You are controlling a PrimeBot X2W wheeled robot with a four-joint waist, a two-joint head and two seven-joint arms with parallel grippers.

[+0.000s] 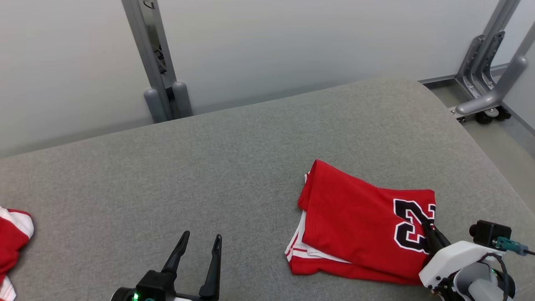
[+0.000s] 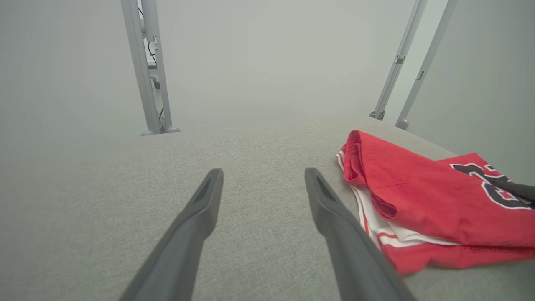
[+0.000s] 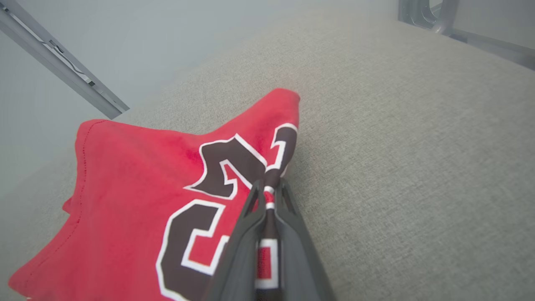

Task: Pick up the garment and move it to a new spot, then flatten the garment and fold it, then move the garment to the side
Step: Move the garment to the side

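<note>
The garment (image 1: 355, 221) is a red jersey with a black, white-edged number, folded on the right part of the grey cushion (image 1: 209, 167). My right gripper (image 1: 427, 228) is shut on the garment's right edge, over the number. In the right wrist view the two fingers pinch a pleat of the garment (image 3: 125, 188) at the gripper (image 3: 269, 188). My left gripper (image 1: 201, 239) stands open at the lower centre, apart from the cloth. From the left wrist, the gripper (image 2: 263, 177) points over bare cushion with the garment (image 2: 418, 200) to its right.
Another red and white cloth (image 1: 12, 242) lies at the cushion's left edge. Grey metal posts (image 1: 154, 62) stand behind the cushion, and a metal frame foot (image 1: 489, 96) rests on the floor at the far right. The cushion's edge drops off to the right.
</note>
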